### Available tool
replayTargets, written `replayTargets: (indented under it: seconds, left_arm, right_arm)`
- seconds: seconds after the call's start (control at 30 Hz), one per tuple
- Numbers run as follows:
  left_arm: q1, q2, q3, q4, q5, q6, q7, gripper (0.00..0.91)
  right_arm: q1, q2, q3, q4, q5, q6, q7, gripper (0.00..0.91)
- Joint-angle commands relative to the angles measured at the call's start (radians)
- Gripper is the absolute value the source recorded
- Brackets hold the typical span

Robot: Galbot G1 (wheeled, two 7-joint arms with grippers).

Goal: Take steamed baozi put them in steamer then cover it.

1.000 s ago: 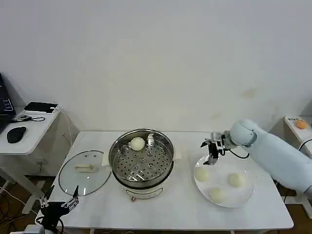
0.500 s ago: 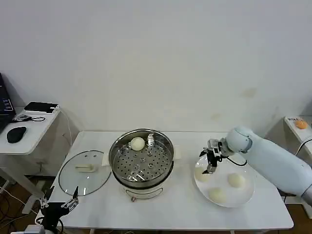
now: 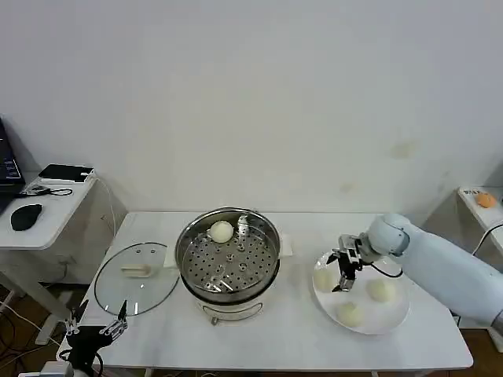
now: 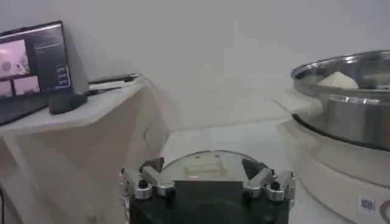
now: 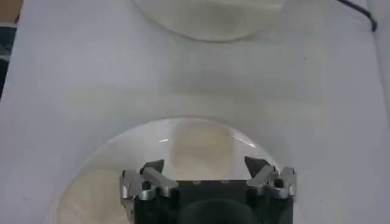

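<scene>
The steel steamer [image 3: 228,256] stands mid-table with one baozi [image 3: 222,231] on its perforated tray; its wall [image 4: 350,109] and that bun [image 4: 339,80] also appear in the left wrist view. Three baozi lie on a white plate [image 3: 397,312] to the right: one at the left [image 3: 323,279], one at the right [image 3: 381,290], one in front [image 3: 350,313]. My right gripper [image 3: 341,276] is open just above the left bun [image 5: 204,148], with a finger on each side. The glass cover [image 3: 136,276] lies flat left of the steamer. My left gripper [image 3: 97,326] is open, parked at the table's front-left corner.
A side desk [image 3: 43,212] with a mouse [image 3: 26,216] and a laptop [image 4: 30,70] stands to the left. An orange object [image 3: 486,200] rests on a shelf at the far right. Bare table lies in front of the steamer.
My right gripper has come down and toward me, from beyond the plate's far-left rim to just over the left bun. The left arm has not moved.
</scene>
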Motion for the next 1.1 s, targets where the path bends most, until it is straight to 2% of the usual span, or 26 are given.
replayTargets:
  seconds: [0.03,0.67,0.73,0.77,0.83,1.1]
  left_arm:
    - [0.0,0.001,-0.002,0.001,0.0,0.0,0.0,0.907]
    - [-0.011,0.003,0.0,0.021,0.001,0.0,0.0,0.907]
    - [-0.011,0.004,-0.001,0.022,0.001,0.0,0.0,0.907]
    - [-0.011,0.004,-0.001,0.023,0.001,0.0,0.0,0.907]
    - [-0.012,0.004,-0.001,0.024,0.001,0.0,0.0,0.907]
    - [-0.014,0.006,-0.001,0.025,0.0,0.001,0.0,0.907]
  right_arm:
    - [-0.005,0.005,-0.005,-0.003,-0.01,0.0,0.002,0.907]
    - [-0.016,0.045,-0.008,-0.054,-0.018,0.01,0.013,0.907]
    - [-0.016,0.047,-0.008,-0.056,-0.019,0.01,0.014,0.796]
    - [-0.016,0.048,-0.008,-0.057,-0.02,0.011,0.014,0.705]
    - [-0.017,0.049,-0.009,-0.059,-0.021,0.012,0.014,0.645]
    - [-0.012,0.049,-0.005,-0.061,-0.022,0.015,0.012,0.635]
